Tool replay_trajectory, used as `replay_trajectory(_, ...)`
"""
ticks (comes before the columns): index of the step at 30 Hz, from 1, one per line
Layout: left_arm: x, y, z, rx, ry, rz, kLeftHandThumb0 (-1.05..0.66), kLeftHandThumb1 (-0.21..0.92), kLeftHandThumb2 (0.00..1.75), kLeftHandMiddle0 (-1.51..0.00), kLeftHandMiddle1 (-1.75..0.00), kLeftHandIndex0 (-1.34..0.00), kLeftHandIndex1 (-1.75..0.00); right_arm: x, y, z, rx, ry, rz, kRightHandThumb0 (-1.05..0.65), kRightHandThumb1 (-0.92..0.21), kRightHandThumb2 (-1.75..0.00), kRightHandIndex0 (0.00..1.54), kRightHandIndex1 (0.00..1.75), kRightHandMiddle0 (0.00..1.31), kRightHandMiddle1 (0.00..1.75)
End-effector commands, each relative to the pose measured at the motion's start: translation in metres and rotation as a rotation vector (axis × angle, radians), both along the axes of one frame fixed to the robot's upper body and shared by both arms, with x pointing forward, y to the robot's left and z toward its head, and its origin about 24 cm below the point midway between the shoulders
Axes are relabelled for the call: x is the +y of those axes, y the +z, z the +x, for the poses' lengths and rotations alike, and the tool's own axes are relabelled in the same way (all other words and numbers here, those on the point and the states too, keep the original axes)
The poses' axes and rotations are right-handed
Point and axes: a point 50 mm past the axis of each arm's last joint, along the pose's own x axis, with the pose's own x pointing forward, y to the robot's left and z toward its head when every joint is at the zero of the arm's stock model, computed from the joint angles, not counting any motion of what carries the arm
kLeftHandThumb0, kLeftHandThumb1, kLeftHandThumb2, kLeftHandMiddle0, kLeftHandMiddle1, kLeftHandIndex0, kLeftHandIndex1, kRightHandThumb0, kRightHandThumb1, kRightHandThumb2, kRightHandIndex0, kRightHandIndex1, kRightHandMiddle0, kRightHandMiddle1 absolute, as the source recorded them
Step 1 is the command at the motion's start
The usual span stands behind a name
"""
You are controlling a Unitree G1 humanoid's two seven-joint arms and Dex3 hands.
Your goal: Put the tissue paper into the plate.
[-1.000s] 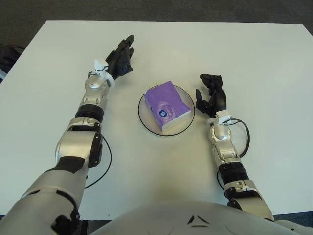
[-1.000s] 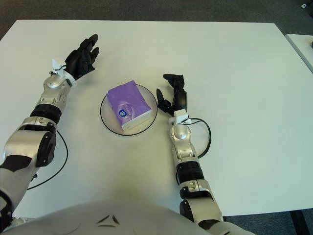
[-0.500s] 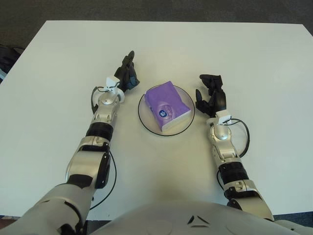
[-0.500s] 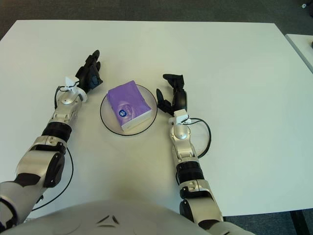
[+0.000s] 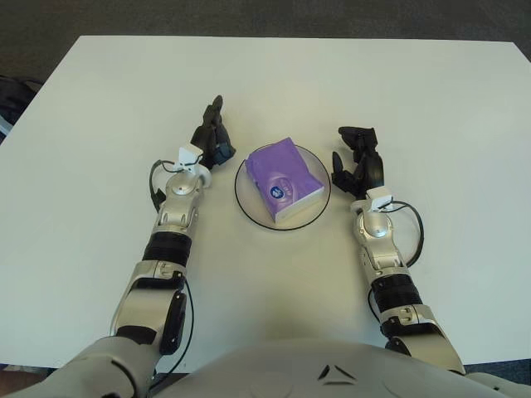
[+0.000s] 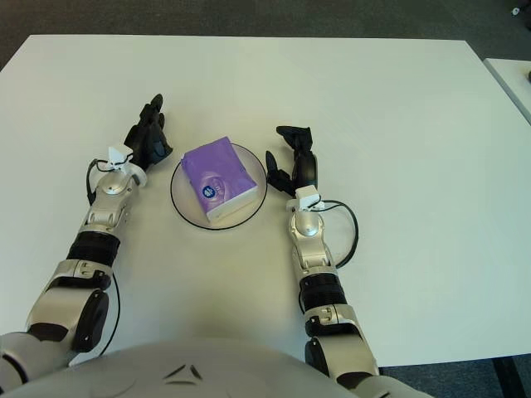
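"Where is the tissue pack (image 5: 284, 179)?"

"It lies in the plate (image 5: 246, 201), between my two hands. Its long side runs from far left to near right. My left hand (image 5: 211, 143) and right hand (image 5: 358, 161) are loose and hold nothing."

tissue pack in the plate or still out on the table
In. The purple tissue pack lies inside the plate, its rim showing around it. The left hand and right hand flank it, holding nothing.
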Motion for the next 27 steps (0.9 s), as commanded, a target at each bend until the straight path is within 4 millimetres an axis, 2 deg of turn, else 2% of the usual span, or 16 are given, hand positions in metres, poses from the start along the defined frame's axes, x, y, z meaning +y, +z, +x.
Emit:
replay_trajectory(1,0.002,-0.025,-0.018,0.072,0.056,0.010,-0.78,0.92,1.11,-0.05,-0.01,0.00,-0.21,-0.011,-0.076,-0.042,0.344,-0.042,-0.004,-0.49,-0.72,-0.80,0.31,0.80,0.07,1.24)
replay_trajectory(8,0.002,-0.035,-0.035,0.047,0.116,0.069,-0.80,0.92,1.09,-0.04,-0.01,0.00,-0.21,-0.011,-0.075,-0.041,0.343,-0.048,-0.008,-0.50,-0.71,-0.81,0.31,0.81,0.07,1.24)
replay_trajectory(27,0.004,-0.044,-0.045,0.016,0.191,0.113,-0.84,0.92,1.11,0.00,0.00,0.00,-0.17,-0.011,-0.073,-0.041,0.332,-0.061,-0.012,-0.54,-0.71,-0.79,0.32,0.81,0.09,1.26)
